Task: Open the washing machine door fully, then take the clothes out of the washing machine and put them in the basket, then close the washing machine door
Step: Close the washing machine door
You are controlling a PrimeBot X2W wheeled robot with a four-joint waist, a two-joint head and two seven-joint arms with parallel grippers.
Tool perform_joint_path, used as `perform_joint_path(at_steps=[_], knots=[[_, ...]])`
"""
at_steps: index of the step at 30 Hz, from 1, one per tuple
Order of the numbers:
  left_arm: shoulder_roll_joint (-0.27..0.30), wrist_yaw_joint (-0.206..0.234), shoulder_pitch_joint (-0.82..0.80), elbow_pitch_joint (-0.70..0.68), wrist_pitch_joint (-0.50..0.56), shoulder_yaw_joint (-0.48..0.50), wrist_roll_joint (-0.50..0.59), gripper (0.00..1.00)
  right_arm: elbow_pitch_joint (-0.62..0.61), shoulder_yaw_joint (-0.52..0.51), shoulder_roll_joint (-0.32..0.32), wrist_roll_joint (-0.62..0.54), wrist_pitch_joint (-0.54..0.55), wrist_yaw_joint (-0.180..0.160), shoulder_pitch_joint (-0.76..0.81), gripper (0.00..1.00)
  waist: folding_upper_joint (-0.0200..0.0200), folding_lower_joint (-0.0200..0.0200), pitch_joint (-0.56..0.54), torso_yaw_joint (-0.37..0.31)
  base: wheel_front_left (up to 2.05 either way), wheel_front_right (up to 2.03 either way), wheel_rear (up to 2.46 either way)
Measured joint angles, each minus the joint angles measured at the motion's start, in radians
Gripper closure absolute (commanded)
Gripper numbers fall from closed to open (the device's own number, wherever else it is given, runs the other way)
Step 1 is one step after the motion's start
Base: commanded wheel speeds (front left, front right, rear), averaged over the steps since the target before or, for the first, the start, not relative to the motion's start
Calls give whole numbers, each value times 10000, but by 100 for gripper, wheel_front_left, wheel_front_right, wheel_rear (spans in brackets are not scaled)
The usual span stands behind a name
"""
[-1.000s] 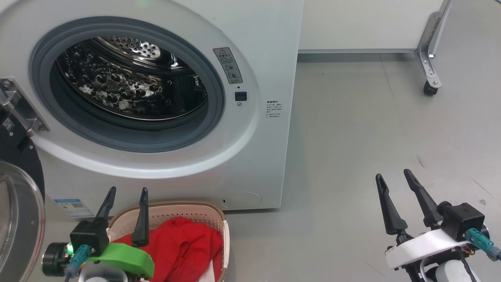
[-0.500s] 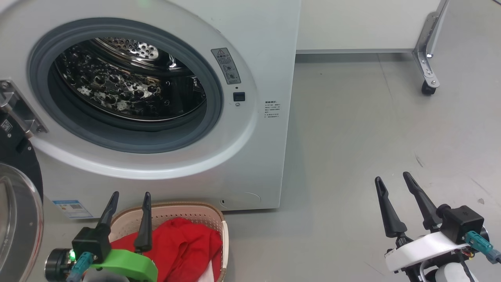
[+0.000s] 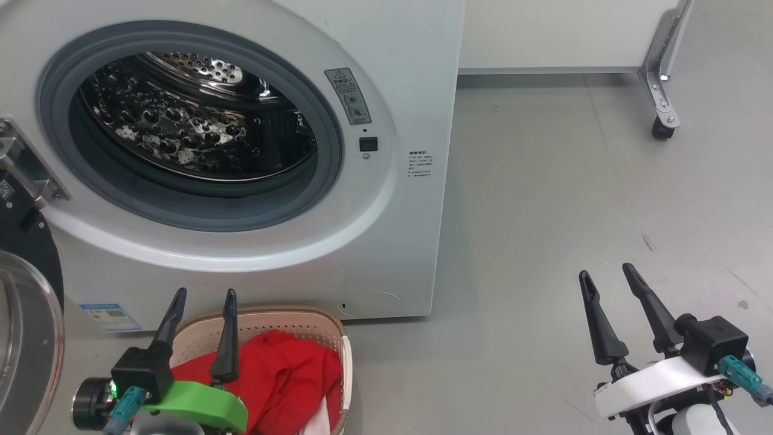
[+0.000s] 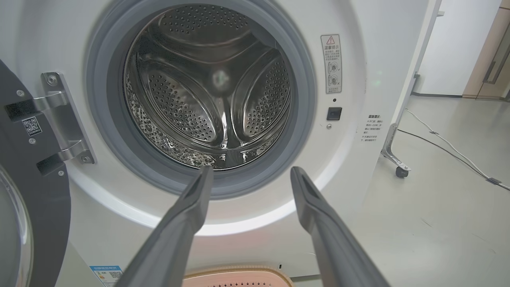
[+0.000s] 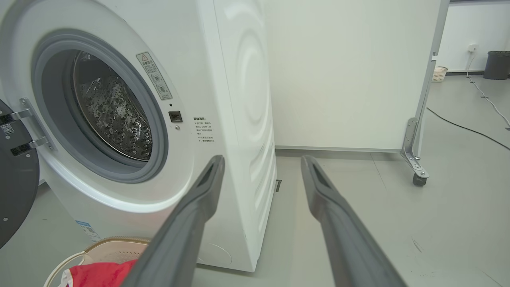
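1. The washing machine door (image 3: pixel 27 266) stands swung open, left of the washing machine (image 3: pixel 398 78).
2. The clothes (image 3: pixel 290 374) lie in the basket (image 3: pixel 284 319) on the floor before it.
3. Left gripper (image 3: pixel 205 294) and right gripper (image 3: pixel 606 271): both released, empty.

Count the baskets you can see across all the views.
2. The basket sits in front of the washing machine, holding the clothes; a second small pale basket stands far off beside a dark bin. Others may be hidden.
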Motion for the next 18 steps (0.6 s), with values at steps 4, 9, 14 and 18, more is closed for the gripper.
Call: perform_joint_path(at_steps=[4,9,14,18], knots=[[0,0,4,-25,0,-27,-19,0,-4,-8,0,-2,0,0,0,0,0,0,14,-9,0,0,0],[0,54,20,-23,0,-40,-105,0,-4,-21,15,-2,0,0,-1,0,0,0,5,-19,-13,13,0],[0,98,34,-21,0,-42,-107,0,0,-23,29,-2,0,0,-1,0,0,0,-25,-23,-34,34,0],[2,104,49,-21,0,-71,-157,0,2,-21,33,-2,0,0,-1,0,0,0,-39,-25,-48,48,0]])
